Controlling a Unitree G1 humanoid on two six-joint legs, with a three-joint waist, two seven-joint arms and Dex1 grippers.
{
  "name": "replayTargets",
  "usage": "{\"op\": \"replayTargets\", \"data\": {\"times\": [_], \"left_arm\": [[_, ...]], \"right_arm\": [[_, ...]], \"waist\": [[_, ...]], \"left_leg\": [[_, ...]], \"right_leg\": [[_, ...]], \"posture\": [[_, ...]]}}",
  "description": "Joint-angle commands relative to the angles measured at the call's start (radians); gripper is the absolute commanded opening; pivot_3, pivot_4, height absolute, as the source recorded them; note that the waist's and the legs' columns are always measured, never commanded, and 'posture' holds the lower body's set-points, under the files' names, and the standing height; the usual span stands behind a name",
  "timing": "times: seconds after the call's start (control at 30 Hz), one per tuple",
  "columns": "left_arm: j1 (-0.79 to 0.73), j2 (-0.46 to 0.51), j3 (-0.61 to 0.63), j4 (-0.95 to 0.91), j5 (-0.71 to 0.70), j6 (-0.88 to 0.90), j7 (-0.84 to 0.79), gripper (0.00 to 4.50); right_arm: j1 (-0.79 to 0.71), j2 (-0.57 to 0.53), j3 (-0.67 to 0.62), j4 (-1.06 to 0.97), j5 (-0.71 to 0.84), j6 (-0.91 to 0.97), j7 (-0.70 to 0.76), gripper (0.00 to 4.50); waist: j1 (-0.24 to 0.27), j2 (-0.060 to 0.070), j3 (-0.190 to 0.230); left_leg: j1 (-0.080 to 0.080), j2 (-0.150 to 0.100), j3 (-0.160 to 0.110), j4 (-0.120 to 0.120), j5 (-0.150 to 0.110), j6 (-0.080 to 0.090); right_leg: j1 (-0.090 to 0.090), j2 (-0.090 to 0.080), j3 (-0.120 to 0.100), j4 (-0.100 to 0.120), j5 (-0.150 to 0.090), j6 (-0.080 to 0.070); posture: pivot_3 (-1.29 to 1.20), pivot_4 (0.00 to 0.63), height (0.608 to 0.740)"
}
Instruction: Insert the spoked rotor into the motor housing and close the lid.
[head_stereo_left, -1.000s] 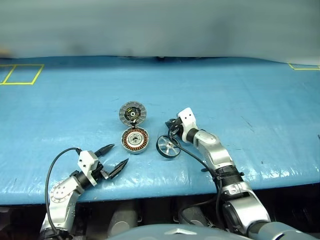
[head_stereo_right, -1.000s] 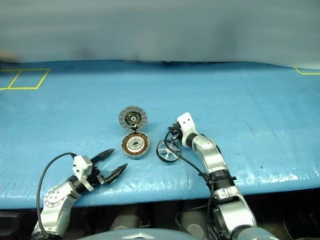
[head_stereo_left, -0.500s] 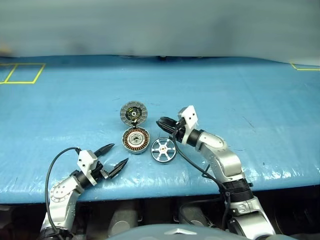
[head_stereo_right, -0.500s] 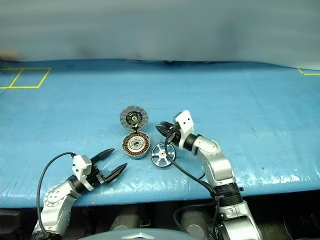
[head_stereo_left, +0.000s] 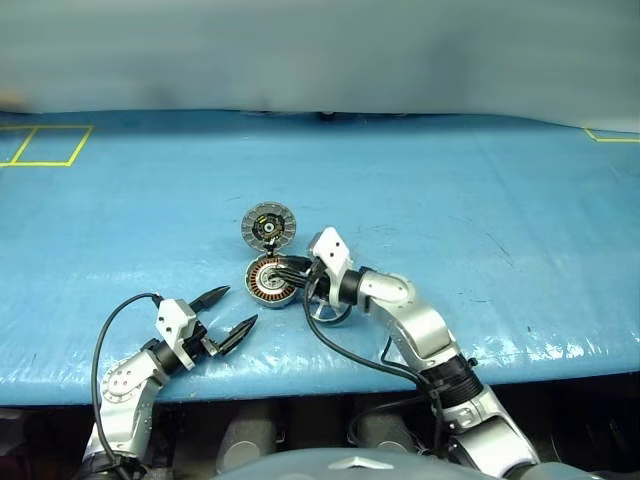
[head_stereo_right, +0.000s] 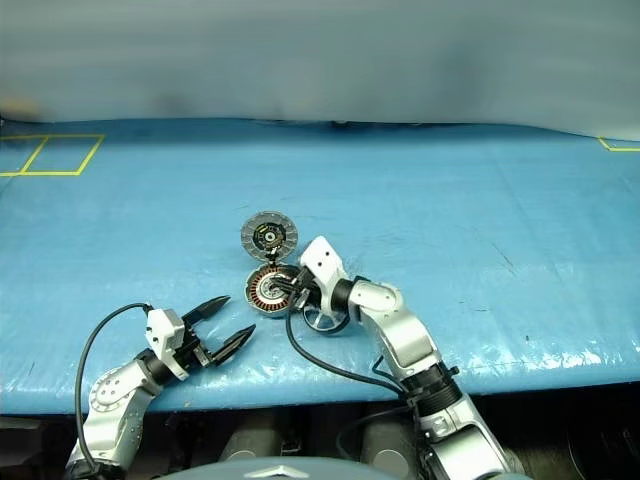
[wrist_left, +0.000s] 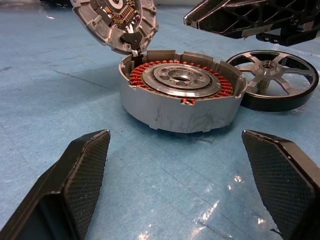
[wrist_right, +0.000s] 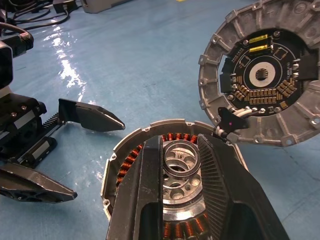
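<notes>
- The motor housing (head_stereo_left: 272, 281) sits on the blue table (head_stereo_left: 480, 200), open side up, its ring of copper coils showing around the silver hub.
- The lid (head_stereo_left: 268, 224) stands swung open at the far edge of the motor housing, joined to it at a small hinge, and its inner face (a circuit board with a black centre) is turned toward the robot.
- The spoked rotor (wrist_left: 272, 80) lies flat on the table just beside the motor housing, on the robot's right of it; its rim looks to be touching the housing wall, though I cannot be sure of that.
- The right tool (head_stereo_left: 287, 268) reaches in from the right above the spoked rotor, its black fingers (wrist_right: 215, 175) nearly together and poised over the housing's hub; they grasp a small metal ring.
- The left tool (head_stereo_left: 224, 316) hovers low near the front edge of the table, well short of the motor housing, pointing toward it with its fingers (wrist_left: 82, 172) spread wide and empty.
- A black cable (head_stereo_left: 105, 335) loops up from the left wrist.
</notes>
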Motion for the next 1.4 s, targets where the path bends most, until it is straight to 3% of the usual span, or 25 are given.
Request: {"op": "replayTargets", "data": {"times": [0.03,1.13,1.3,1.4], "left_arm": [[0.018,-0.008,-0.003,0.0,0.004,0.002,0.006,4.5],[0.019,-0.009,-0.003,-0.024,0.006,-0.003,0.023,4.5],[0.016,-0.006,0.001,-0.017,0.004,-0.004,0.02,4.5],[0.015,-0.004,0.002,-0.012,0.005,-0.005,0.019,4.5]], "right_arm": [[-0.025,0.02,-0.003,0.024,0.006,-0.027,0.005,0.65],[-0.054,0.058,0.018,0.165,-0.045,-0.072,0.025,0.65],[-0.05,0.063,0.019,0.147,-0.039,-0.079,0.038,2.29],[-0.051,0.07,0.009,0.138,-0.035,-0.08,0.033,2.29]], "waist": [[0.0,0.0,0.0],[-0.001,0.0,0.0],[-0.001,0.0,0.0],[-0.001,0.0,0.0]], "left_leg": [[0.0,0.0,0.0,0.0,0.0,0.0],[0.0,0.0,0.0,0.0,0.0,0.0],[0.0,0.0,0.0,0.0,0.0,0.0],[0.0,0.0,0.0,0.0,0.0,0.0]], "right_leg": [[0.0,0.0,0.0,0.0,0.0,0.0],[0.0,0.0,-0.001,0.0,0.0,0.0],[0.0,0.0,-0.001,0.0,0.0,0.0],[0.0,0.0,-0.001,0.0,0.0,0.0]], "posture": [[0.0,0.15,0.74],[0.0,0.15,0.74],[0.0,0.15,0.74],[0.0,0.15,0.74]]}}
